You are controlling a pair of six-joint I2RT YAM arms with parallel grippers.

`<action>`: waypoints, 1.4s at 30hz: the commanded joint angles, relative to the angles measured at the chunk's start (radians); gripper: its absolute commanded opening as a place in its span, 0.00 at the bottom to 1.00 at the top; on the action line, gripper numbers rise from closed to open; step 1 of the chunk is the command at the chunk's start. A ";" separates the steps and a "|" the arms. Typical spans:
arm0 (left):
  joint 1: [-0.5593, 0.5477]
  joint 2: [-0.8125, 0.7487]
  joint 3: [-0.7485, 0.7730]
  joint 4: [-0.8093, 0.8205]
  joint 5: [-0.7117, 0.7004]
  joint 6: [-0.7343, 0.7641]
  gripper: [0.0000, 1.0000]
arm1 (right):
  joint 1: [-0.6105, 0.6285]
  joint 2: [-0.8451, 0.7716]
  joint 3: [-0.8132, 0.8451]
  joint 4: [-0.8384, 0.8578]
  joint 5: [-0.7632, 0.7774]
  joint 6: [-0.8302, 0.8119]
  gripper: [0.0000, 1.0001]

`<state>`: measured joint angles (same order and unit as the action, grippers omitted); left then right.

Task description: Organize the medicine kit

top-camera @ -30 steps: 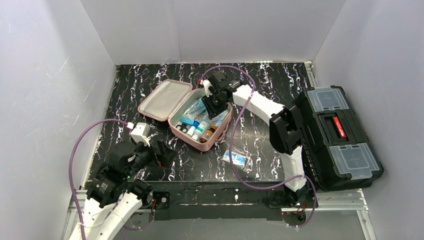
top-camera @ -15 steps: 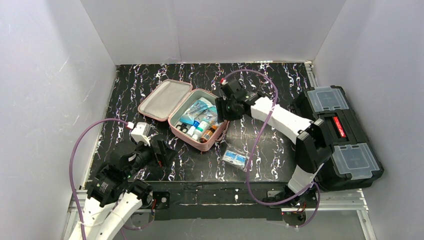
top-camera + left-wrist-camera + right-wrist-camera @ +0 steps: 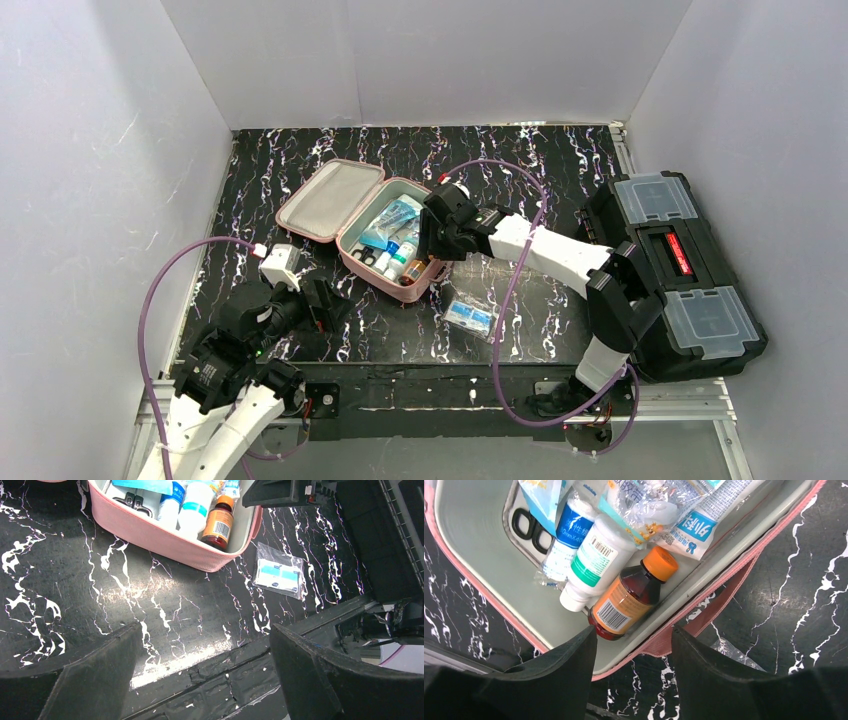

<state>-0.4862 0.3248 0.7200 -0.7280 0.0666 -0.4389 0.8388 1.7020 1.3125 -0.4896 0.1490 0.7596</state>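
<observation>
The pink medicine kit [image 3: 345,262] lies open at mid-table, its lid [image 3: 330,198] folded back to the left. Inside it lie an amber bottle with an orange cap [image 3: 631,597], a white bottle with a green label [image 3: 594,562], a blue-labelled bottle [image 3: 564,540], black scissors [image 3: 529,527] and tubes and packets. My right gripper [image 3: 437,245] is open and empty just above the kit's near right rim [image 3: 704,605]. My left gripper [image 3: 320,305] is open and empty, over the table to the near left of the kit [image 3: 165,542].
A clear packet with a blue-and-white item [image 3: 470,317] lies on the table in front of the kit, and also shows in the left wrist view [image 3: 280,575]. A black toolbox with clear compartments [image 3: 680,270] stands at the right edge. White walls enclose the table.
My right gripper has moved from over the kit's far right part toward the near side, along the kit's right edge. The left arm has not moved.
</observation>
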 commanded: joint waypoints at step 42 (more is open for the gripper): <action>0.006 -0.020 0.004 -0.005 0.038 0.004 1.00 | -0.182 0.293 0.398 -0.186 0.080 -0.231 0.04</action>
<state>-0.4862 0.3077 0.7200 -0.7338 0.0937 -0.4389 0.7276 1.9644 1.5877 -0.6812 0.2201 0.6563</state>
